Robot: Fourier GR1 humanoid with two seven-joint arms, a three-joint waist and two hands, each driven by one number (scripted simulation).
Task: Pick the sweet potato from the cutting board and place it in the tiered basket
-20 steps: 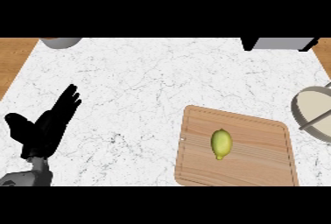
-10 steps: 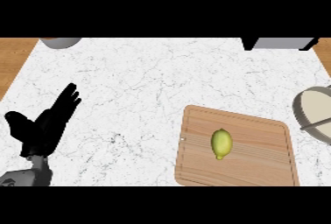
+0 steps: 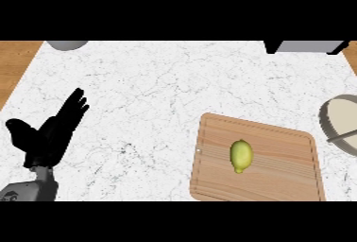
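Marble counter (image 3: 174, 85) unchanged: sweet potato (image 3: 241, 155) lies on the cutting board (image 3: 279, 165), left hand (image 3: 49, 134) stays spread.

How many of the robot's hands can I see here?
1. The left hand rests open, fingers up, over the counter near the view's left edge. The right hand is out of view, so it may sit beyond the frame.

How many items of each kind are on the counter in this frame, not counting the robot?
Yellow-green vegetable: 1
Wooden cutting board: 1
Tiered basket, cut off at right edge: 1
Grey round object, top left: 1
Dark-and-grey object, top right: 1
Total: 5
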